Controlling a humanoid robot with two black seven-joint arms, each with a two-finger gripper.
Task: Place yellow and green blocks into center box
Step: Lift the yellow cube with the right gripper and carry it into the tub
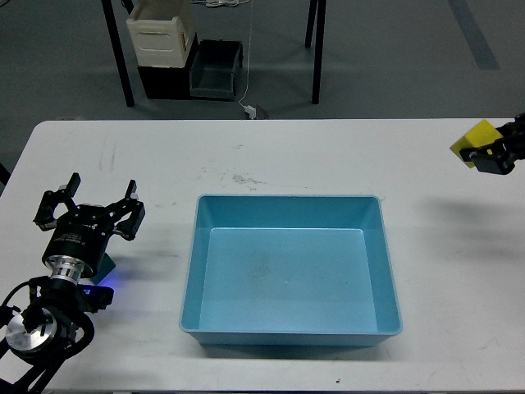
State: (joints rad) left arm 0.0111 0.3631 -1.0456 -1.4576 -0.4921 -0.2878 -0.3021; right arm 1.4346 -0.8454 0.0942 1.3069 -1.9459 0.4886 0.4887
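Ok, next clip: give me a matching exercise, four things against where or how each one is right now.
Things:
1. yellow block
2. green block
3. blue box
4. left gripper

States:
A. open, above a block on the table's left side
B. on the table, mostly hidden under a gripper
C. empty, in the middle of the table
D. held up in the right gripper at the frame's right edge

Pairs: 1-D, 2-B, 3-C, 4-A
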